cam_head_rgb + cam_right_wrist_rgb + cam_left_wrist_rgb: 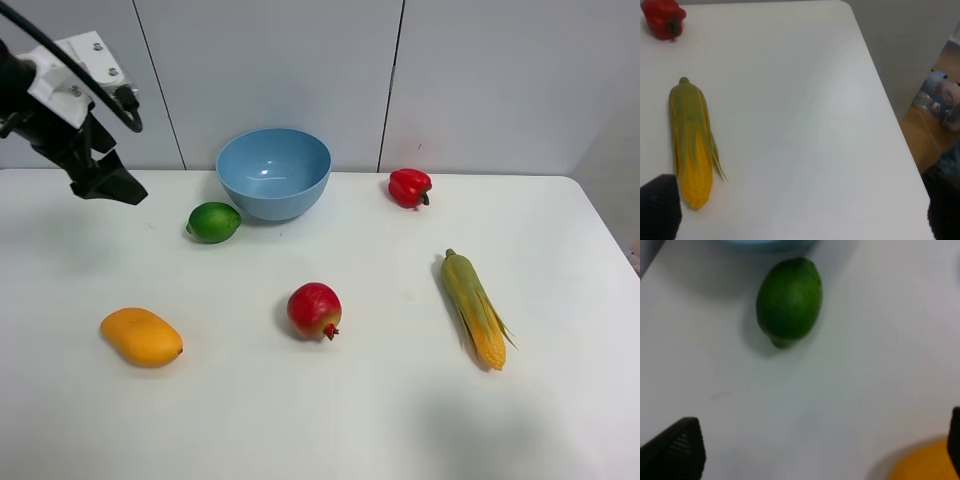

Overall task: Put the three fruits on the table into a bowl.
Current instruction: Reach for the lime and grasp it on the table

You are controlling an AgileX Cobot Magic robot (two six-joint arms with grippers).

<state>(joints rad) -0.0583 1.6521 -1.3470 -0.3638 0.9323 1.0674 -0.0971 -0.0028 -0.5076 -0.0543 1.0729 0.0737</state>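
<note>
The green lime (214,221) lies on the white table (330,420) just left of the light blue bowl (273,170), which holds nothing. The red pomegranate (314,310) lies at the middle and the orange-yellow mango (141,337) at the front left. My left gripper (105,185) hangs above the table's far left, left of the lime. In the left wrist view it (815,455) is open and empty, with the lime (789,300), the bowl's rim (765,244) and a part of the mango (925,462) in sight. My right gripper (800,215) is open and empty; it is outside the exterior view.
A small red bell pepper (409,187) sits right of the bowl. A husked corn cob (474,308) lies on the right; both also show in the right wrist view, the corn (690,145) and the pepper (662,17). The table's right edge (890,115) drops to the floor.
</note>
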